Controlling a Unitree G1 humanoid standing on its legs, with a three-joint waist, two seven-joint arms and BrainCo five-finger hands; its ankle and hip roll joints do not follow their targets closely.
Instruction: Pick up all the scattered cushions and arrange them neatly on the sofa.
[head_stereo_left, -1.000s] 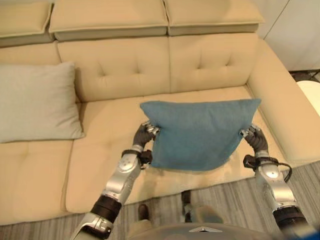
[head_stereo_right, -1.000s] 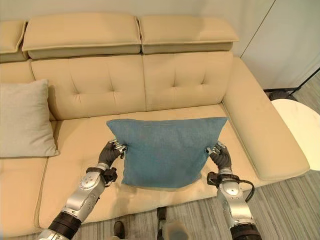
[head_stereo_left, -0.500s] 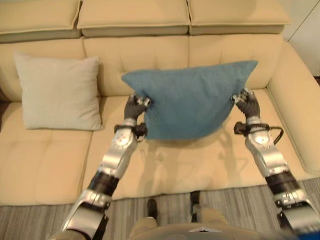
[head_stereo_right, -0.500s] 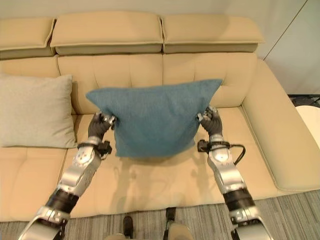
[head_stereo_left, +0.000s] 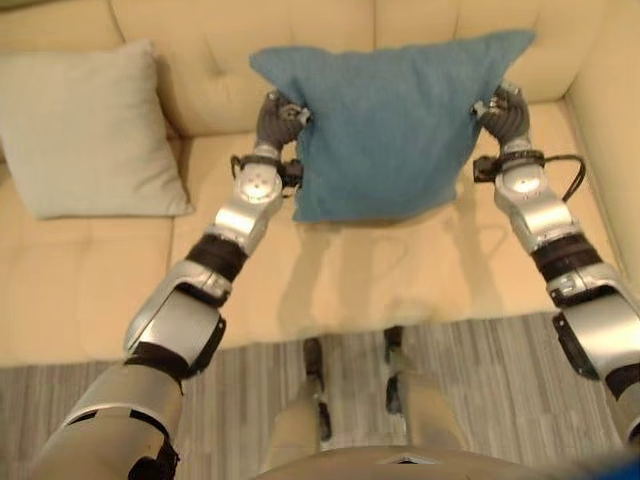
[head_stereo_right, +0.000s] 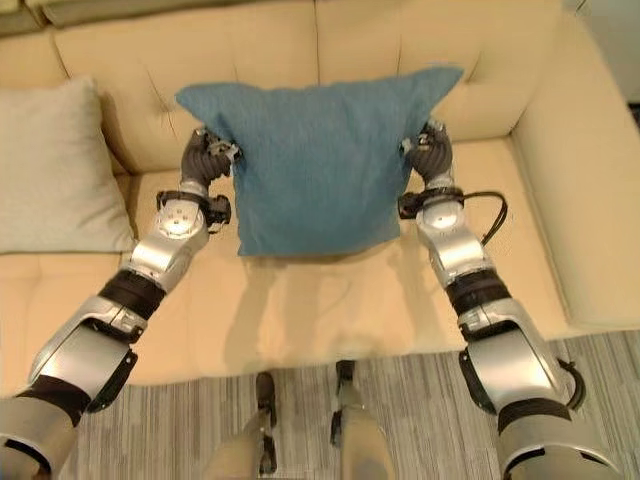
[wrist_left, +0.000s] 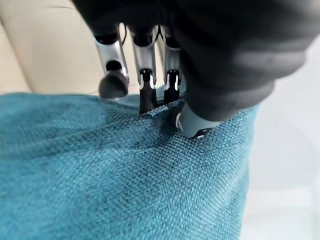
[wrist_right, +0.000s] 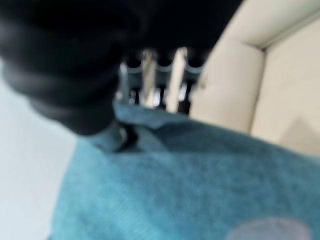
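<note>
Beige upholstery spreads across the head views: the sofa (head_stereo_left: 420, 270), with a striped floor (head_stereo_left: 480, 350) along its front edge. One pale cushion (head_stereo_left: 85, 130) already leans against the sofa's backrest, towards the sofa's left end, so that part of the job looks done. The blue cushion (head_stereo_right: 320, 160) is not yet placed: it hangs upright over the sofa's seat, close in front of the backrest, carried between both hands. The left hand (head_stereo_left: 278, 118) pinches the cushion's upper left edge, its fingers (wrist_left: 145, 65) curled over the fabric with the thumb pressed into the weave. The right hand (head_stereo_right: 432, 152) grips the upper right edge in the same way; its wrist view is soft, but the fingers appear folded onto the cloth. Judging from this, the remaining work is to lower the blue cushion against the sofa's backrest, beside the pale cushion, and let go. Whether more cushions lie scattered elsewhere cannot be told from these views. As the one holder in this scene, the sofa contains just the pale cushion for now
</note>
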